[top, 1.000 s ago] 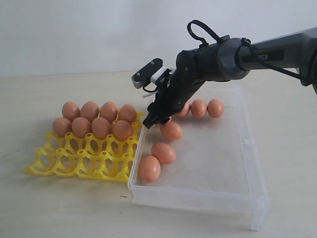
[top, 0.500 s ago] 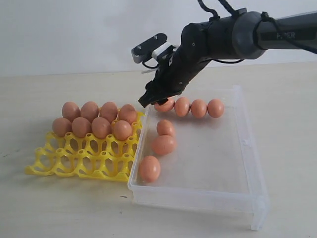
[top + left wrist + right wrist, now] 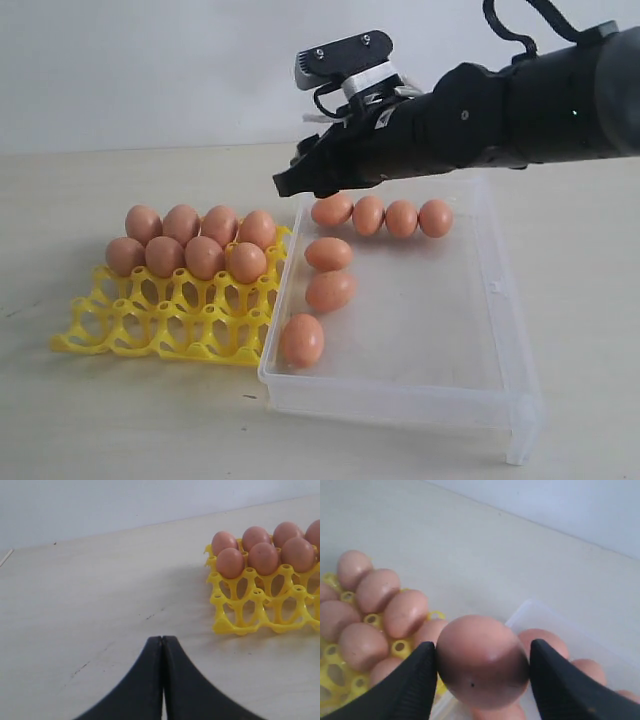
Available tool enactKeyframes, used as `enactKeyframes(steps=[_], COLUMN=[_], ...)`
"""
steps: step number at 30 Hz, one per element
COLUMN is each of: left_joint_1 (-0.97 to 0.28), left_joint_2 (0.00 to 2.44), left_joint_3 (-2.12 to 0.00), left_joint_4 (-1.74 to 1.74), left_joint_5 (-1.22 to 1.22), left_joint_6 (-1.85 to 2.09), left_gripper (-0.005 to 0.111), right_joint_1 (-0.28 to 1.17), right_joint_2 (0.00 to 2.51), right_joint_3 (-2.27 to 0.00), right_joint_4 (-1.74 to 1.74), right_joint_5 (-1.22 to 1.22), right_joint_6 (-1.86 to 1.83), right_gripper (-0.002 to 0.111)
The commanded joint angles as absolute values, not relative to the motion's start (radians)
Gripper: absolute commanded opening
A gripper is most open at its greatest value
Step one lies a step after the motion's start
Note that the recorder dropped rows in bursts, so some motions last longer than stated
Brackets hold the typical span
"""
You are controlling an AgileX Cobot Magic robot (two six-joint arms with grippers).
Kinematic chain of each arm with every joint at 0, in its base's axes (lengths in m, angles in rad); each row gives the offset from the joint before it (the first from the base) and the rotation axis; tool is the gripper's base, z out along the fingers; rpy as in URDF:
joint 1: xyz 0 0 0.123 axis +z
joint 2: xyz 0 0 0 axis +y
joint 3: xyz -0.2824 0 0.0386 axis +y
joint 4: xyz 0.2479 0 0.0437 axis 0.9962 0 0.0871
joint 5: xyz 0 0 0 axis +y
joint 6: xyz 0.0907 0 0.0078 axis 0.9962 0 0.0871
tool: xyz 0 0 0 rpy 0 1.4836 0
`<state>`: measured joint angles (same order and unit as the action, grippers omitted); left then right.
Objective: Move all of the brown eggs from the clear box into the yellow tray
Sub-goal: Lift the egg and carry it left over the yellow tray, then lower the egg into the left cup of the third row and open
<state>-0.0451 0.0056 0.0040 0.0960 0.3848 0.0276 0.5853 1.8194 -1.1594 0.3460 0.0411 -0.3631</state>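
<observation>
Brown egg (image 3: 482,662), smooth matte oval, pinched in right jaws; left jaws closed.

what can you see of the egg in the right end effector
The egg is a smooth, matte orange-brown oval with one tiny dark speck and no visible crack. The two black fingers of the right end effector clamp it, one on each side; nothing else touches it. It hangs in the air over the corner of the clear box nearest the filled rows of the yellow tray.
</observation>
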Motion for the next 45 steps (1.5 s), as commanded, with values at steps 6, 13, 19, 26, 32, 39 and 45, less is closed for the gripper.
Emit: enactKeyframes(steps=[6,13,19,26,32,39,45], left_joint_1=[-0.050,-0.050,-0.050,-0.050,-0.050,-0.050,-0.050], left_joint_2=[0.000,0.000,0.000,0.000,0.000,0.000,0.000], left_joint_3=[0.000,0.000,0.000,0.000,0.000,0.000,0.000], left_joint_4=[0.095,0.095,0.095,0.095,0.095,0.095,0.095], left_joint_5=[0.379,0.379,0.379,0.379,0.379,0.379,0.379], left_joint_6=[0.023,0.023,0.023,0.023,0.023,0.023,0.023], left_gripper=[0.000,0.000,0.000,0.000,0.000,0.000,0.000], right_joint_1=[0.798,0.888,0.891,0.891,0.891,0.889,0.889], right_joint_2=[1.787,1.884,2.014,2.114,2.174,2.245,2.302], right_joint_3=[-1.104,-1.104,-1.106,-1.188,-1.292,-1.380,-1.440], right_joint_4=[0.365,0.129,-0.115,-0.170,-0.254,-0.263,-0.273], right_joint_5=[-0.207,-0.452,-0.685,-0.541,-0.509,-0.499,-0.465], right_joint_6=[-0.303,0.028,0.253,0.148,0.170,0.198,0.232], right_gripper=[0.000,0.000,0.000,0.000,0.000,0.000,0.000])
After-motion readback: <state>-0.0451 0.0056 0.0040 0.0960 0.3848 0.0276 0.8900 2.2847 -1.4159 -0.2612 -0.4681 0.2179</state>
